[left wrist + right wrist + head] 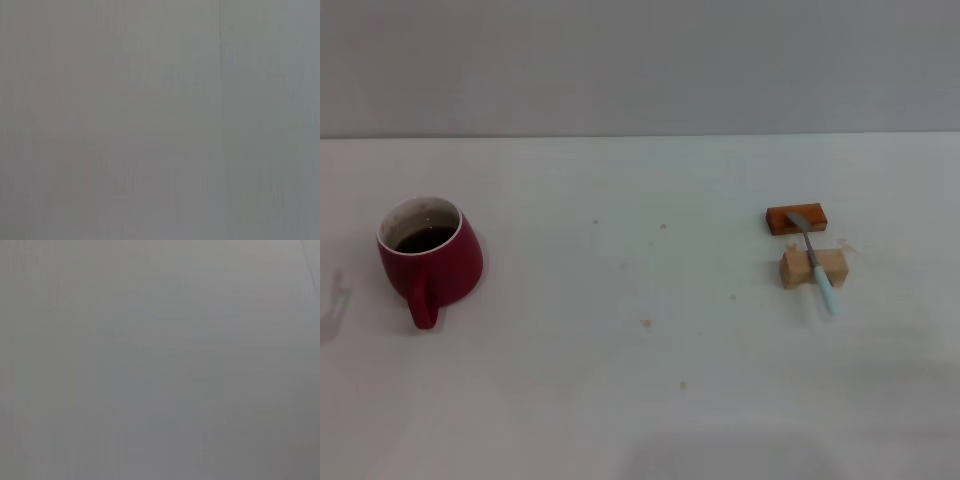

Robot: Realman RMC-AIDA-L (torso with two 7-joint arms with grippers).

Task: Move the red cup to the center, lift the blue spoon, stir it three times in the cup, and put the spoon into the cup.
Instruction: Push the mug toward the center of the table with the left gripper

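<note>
red cup (428,255) with dark liquid on the table's (620,400) left, handle toward the near side, blue spoon (817,264) far right lying across tan wooden block (812,268), its bowl on orange-brown block (796,218), neither gripper in view, finger state cannot be told

Soft even light — faint shadows, wrist views blank grey

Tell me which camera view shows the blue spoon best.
The head view. There the blue spoon lies across the tan wooden block, its bowl toward the orange-brown block, on the table's right side. The left wrist and right wrist views show only a blank grey surface, with no spoon in either.
</note>
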